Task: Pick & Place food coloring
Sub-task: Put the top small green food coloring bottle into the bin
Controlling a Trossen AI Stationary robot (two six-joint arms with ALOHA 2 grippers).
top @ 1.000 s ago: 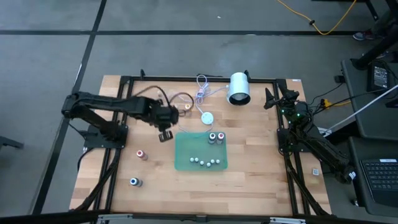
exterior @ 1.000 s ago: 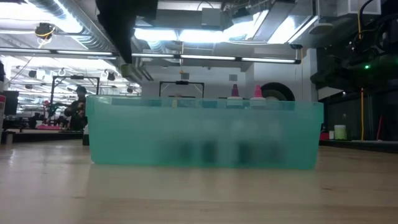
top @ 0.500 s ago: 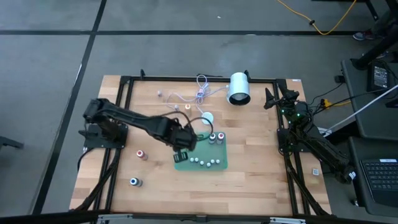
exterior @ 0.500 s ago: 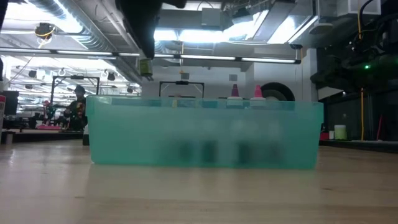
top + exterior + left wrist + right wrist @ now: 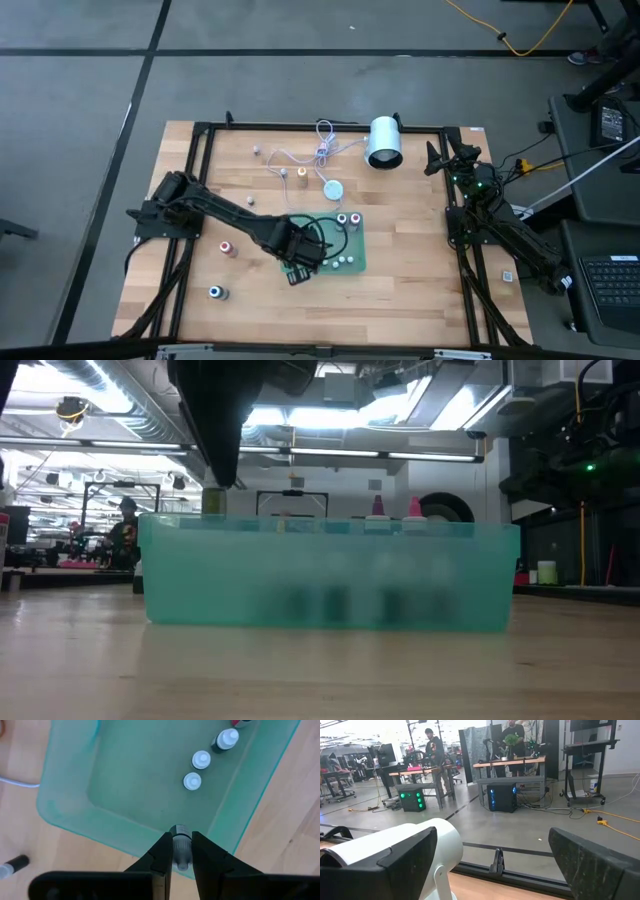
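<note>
Left gripper point(image 5: 182, 851) clamped on a food coloring bottle point(image 5: 180, 841) over the green tray's point(image 5: 356, 262) seven-o'clock edge, wooden table point(image 5: 420, 290) beneath, right gripper point(image 5: 492, 865) wide open, parked at three o'clock.

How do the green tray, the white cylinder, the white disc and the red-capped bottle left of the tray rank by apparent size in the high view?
1. green tray
2. white cylinder
3. white disc
4. red-capped bottle, only slightly smaller than the disc

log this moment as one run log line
left claw: shut on food coloring bottle | position: above green tray near edge | right claw: open, parked at table's right edge
</note>
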